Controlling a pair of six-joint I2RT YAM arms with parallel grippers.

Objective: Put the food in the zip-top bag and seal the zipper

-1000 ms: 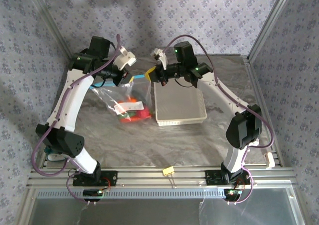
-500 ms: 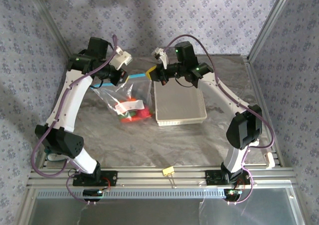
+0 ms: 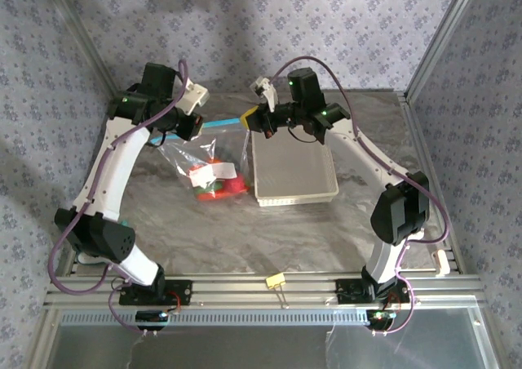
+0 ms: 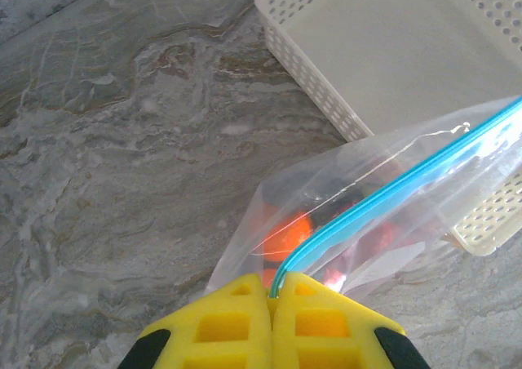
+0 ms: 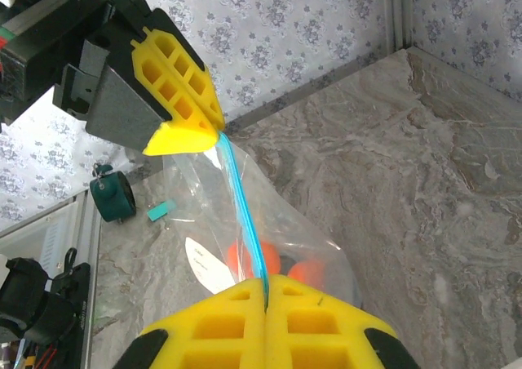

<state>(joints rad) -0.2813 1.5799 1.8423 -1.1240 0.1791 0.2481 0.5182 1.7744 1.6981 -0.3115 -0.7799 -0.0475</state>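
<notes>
Clear plastic zip-top bag (image 3: 186,153), orange-red toy food (image 3: 220,188) inside, hangs just left of white perforated plastic basket (image 3: 295,197); left jaws and right jaws clamped shut on its blue zipper strip (image 4: 383,196), left partway along, right at right end — best kept taut, pinch run evenly.

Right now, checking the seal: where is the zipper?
Top view, far centre-left: the zipper is stretched between the left fingers and right fingers, beside the basket.

light: bright, diffuse | shadows: soft on wall (image 3: 269,26) | glare: faint on zip-top bag (image 4: 326,197), perhaps
</notes>
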